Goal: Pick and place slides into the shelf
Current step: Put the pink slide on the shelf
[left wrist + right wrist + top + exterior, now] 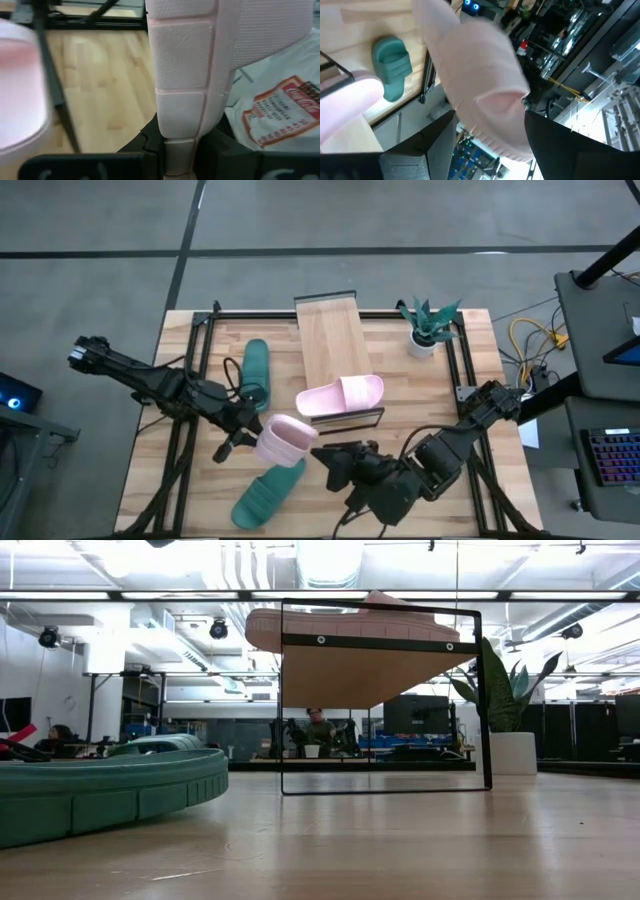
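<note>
The shelf [333,340] stands mid-table, and one pale pink slide [341,396] lies across the near end of its plank; it also shows in the low view [350,628]. My left gripper [250,440] is shut on the second pink slide [284,441], near the shelf's near-left corner. My right gripper [328,458] is open just to the right of that slide; in the right wrist view its fingers stand on either side of the slide's end [485,95], and I cannot tell whether they touch. One teal slide [255,370] lies left of the shelf, and another [268,492] lies near the front edge. My left gripper pinches the pink slide's end [178,146] between its two fingers, coming level from the table's left. The slide points away from the fingers toward the right gripper, turned on its side with its ribbed sole edge [182,60] showing. It appears lifted above the near teal slide.
A potted plant [428,330] stands at the far right of the table. Black frame rails [195,370] run along the table's left and right sides. There is free plank on the shelf's far half [330,325].
</note>
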Controlling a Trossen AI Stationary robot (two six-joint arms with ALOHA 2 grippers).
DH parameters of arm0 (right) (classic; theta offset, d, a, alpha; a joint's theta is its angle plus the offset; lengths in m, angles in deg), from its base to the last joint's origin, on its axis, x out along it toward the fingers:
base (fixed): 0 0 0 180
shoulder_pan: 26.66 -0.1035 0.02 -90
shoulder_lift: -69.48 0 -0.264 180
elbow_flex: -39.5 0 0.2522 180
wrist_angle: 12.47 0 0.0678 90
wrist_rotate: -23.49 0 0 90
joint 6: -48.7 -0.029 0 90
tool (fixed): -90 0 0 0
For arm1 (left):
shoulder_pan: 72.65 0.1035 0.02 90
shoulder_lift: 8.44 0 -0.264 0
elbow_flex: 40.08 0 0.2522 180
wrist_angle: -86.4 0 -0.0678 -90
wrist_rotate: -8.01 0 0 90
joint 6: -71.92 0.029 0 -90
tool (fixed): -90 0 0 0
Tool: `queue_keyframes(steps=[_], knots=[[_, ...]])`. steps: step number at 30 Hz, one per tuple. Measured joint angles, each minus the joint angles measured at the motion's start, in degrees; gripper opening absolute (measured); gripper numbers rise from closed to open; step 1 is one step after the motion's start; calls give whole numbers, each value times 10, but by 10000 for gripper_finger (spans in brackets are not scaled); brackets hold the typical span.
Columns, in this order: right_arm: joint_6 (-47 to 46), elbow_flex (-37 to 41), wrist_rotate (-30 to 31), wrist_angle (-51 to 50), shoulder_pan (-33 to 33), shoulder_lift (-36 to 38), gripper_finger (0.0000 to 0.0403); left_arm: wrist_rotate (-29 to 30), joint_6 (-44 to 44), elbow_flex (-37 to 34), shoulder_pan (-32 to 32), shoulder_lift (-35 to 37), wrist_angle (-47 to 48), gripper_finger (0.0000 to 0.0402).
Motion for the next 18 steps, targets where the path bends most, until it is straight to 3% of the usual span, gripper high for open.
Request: queue_keyframes(steps=[2, 10, 18], knots=[[16, 1, 0, 0, 6, 0, 226, -24, -1, 1, 0, -10, -9, 42], [21, 3, -4, -1, 21, 0, 223, -25, 1, 4, 0, -51, -22, 42], [19, 9, -5, 1, 20, 0, 187, -29, 0, 15, -1, -63, -21, 42]])
